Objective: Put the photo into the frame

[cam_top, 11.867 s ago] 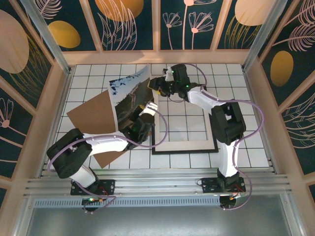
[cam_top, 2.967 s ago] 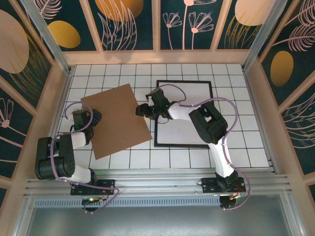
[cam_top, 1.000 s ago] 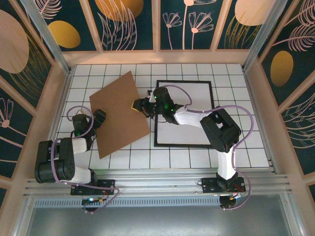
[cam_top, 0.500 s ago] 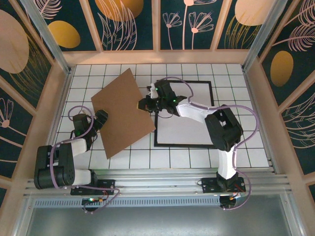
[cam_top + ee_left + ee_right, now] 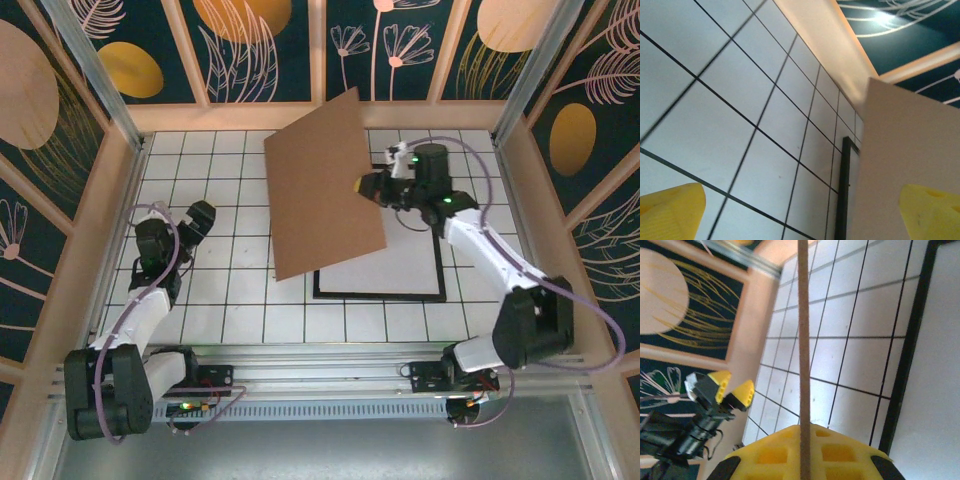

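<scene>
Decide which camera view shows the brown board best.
Top external: the whole board face shows, tilted up, one edge pinched by the right gripper. The right wrist view sees it edge-on, a thin line; the left wrist view catches part of one pale face.

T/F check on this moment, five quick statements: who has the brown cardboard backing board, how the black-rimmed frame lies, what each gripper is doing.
1. The right gripper is shut on the edge of the brown cardboard backing board. True.
2. The board lies flat on the white tiled table. False: it is raised off the table and tilted.
3. The left gripper is open and holds nothing. True.
4. The left gripper touches the board. False: it is apart from it, off to the left over the tiles.
5. The black-rimmed rectangular frame lies flat on the table. True.
</scene>
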Controlling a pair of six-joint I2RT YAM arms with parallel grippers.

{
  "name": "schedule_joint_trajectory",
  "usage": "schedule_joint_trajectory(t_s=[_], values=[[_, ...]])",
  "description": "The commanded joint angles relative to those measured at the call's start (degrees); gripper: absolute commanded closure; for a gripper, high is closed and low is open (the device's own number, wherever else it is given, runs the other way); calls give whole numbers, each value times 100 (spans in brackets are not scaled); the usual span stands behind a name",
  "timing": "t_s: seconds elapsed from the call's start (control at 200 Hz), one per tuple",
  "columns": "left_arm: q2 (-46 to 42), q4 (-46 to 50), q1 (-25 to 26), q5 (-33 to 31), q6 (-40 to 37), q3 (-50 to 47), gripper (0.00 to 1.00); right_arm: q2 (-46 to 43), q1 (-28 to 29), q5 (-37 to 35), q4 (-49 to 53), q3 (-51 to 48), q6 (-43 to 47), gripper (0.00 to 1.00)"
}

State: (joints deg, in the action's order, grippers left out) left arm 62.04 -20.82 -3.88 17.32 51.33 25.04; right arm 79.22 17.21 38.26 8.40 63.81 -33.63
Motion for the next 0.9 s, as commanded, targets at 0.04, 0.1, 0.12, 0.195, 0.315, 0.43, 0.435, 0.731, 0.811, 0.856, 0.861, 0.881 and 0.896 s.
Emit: schedule_joint_trajectory(t_s=[0.04,0.1,0.12,0.195,0.315,0.43,0.435,0.731,0.811,0.856,0.861,0.881,0.896], values=[[113,88,464,92,-57,336,1,-749,-875,634,463,-290,423,100],[234,0,606,128,-7,394,1,-992,-1297,743,637,-482,476,100],[282,-39,635,146,15,397,2,-1072,-1445,787,698,-557,497,100],[424,-165,710,179,83,417,1,-1350,-1908,908,845,-770,566,100],[626,-250,792,175,84,480,2,-1486,-2292,1147,929,-1108,632,100],[769,-313,843,208,70,519,1,-1403,-2355,1226,844,-1282,702,100],[781,-315,844,209,66,524,2,-1393,-2355,1236,841,-1291,710,100],[924,-384,871,245,51,467,1,-965,-2452,1365,733,-1356,903,100],[946,-414,871,254,47,458,2,-858,-2461,1365,744,-1339,936,100],[965,-423,871,257,52,458,1,-792,-2460,1415,727,-1294,926,100],[967,-423,871,255,48,458,1,-784,-2460,1422,726,-1289,923,100],[975,-431,871,264,39,458,1,-758,-2460,1436,716,-1271,924,100],[983,-432,876,271,35,458,2,-734,-2463,1446,711,-1257,928,100]])
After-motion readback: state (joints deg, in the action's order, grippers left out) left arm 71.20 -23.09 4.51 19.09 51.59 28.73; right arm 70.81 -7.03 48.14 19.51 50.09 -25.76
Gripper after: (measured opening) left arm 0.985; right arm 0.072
